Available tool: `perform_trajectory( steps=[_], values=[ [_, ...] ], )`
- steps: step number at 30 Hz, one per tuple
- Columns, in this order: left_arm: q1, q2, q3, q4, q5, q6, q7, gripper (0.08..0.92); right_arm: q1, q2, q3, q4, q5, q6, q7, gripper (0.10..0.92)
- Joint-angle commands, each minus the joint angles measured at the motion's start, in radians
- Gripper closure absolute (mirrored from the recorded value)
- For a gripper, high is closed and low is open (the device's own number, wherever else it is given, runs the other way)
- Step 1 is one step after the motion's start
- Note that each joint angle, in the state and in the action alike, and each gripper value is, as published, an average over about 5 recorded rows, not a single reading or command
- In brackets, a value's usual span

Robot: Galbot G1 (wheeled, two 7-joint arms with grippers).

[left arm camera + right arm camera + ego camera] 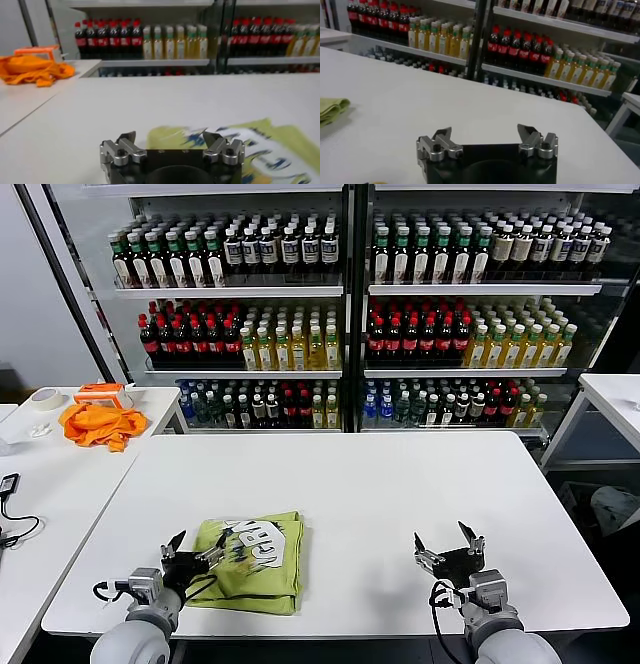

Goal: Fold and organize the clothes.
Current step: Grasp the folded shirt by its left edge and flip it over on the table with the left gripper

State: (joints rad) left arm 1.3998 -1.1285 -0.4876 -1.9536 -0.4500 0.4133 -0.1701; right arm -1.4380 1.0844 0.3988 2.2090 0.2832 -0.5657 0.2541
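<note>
A folded light yellow-green T-shirt [262, 574] with a white printed graphic lies on the white table [400, 484] near its front left edge. My left gripper [200, 546] stands open at the shirt's left edge, fingers apart and nothing between them. In the left wrist view the left gripper [170, 135] shows the shirt [280, 145] just beyond its spread fingertips. My right gripper [444, 539] is open and empty over bare table near the front right. The right wrist view shows the right gripper [485, 130] and a folded edge of the shirt [330, 107] far off.
A bright orange cloth [100, 424] and a tape roll [45, 397] lie on a side table [60, 494] to the left, with a black cable [10, 529] nearer me. Glass-fronted shelves of bottles [340, 334] stand behind the table. Another table corner [615, 394] shows at right.
</note>
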Motion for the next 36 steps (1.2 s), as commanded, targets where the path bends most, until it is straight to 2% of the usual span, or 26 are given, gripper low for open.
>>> perform_trajectory(
  steps=[1,9,12,28,33,36],
  values=[
    [0.024,-0.010,-0.031,0.088,0.045,-0.002,-0.004,0.177,-0.014,0.003,0.011,-0.007,-0.006,0.006,-0.001,0.203],
    [0.023,-0.014,-0.005,0.084,0.000,0.005,-0.018,0.179,-0.001,0.005,0.002,-0.012,-0.010,0.004,-0.001,0.203],
    [0.023,-0.016,-0.002,0.084,-0.029,0.006,-0.011,0.224,0.001,0.003,0.003,-0.011,-0.009,0.003,-0.001,0.203],
    [0.035,-0.029,0.008,0.071,-0.028,-0.039,0.037,0.674,0.001,0.011,0.010,-0.014,-0.013,0.003,0.000,0.203],
    [0.048,0.017,-0.044,-0.025,-0.062,-0.040,0.040,0.830,0.005,0.012,0.009,-0.012,-0.013,0.004,0.001,0.203],
    [0.064,0.062,-0.106,-0.123,-0.154,-0.040,0.045,0.889,0.006,0.014,0.009,-0.013,-0.013,0.005,0.001,0.203]
  ],
)
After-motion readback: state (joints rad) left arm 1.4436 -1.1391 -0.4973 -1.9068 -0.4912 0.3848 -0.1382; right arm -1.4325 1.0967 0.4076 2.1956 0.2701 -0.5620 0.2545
